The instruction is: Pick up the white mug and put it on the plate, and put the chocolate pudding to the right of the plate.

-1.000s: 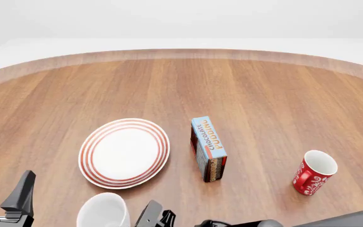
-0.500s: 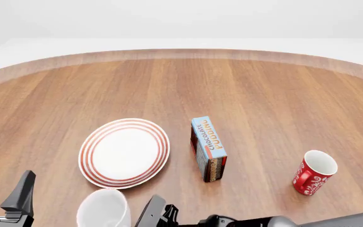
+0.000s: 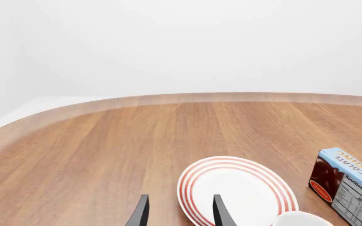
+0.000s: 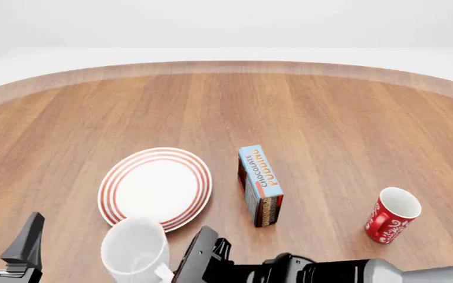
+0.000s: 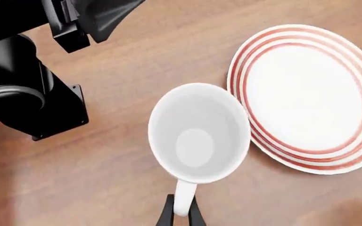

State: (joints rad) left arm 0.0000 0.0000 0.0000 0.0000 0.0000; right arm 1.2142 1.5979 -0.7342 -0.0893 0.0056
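Observation:
My right gripper point(image 5: 181, 213) is shut on the loop handle of the white mug point(image 5: 197, 134). The mug point(image 4: 136, 250) is upright, mouth up, and its rim overlaps the near edge of the plate point(image 4: 156, 190) in the front view. The red-ringed plate point(image 5: 307, 94) has nothing on it. The chocolate pudding point(image 4: 261, 186) lies just right of the plate, blue face up. My left gripper point(image 4: 5, 233) is open at the near left, off the plate's left side, with nothing between its fingers point(image 3: 140, 213). The plate point(image 3: 237, 193) and pudding point(image 3: 350, 186) also show in the left wrist view.
A red mug point(image 4: 391, 215) with white swirls stands upright at the near right. The right arm's black body point(image 5: 30, 94) sits close beside the white mug. The wooden table point(image 4: 226, 106) curves away to a far edge.
The right arm has moved forward with the white mug, carrying it from the near edge toward the plate until it overlaps the plate's rim. The left arm has not moved.

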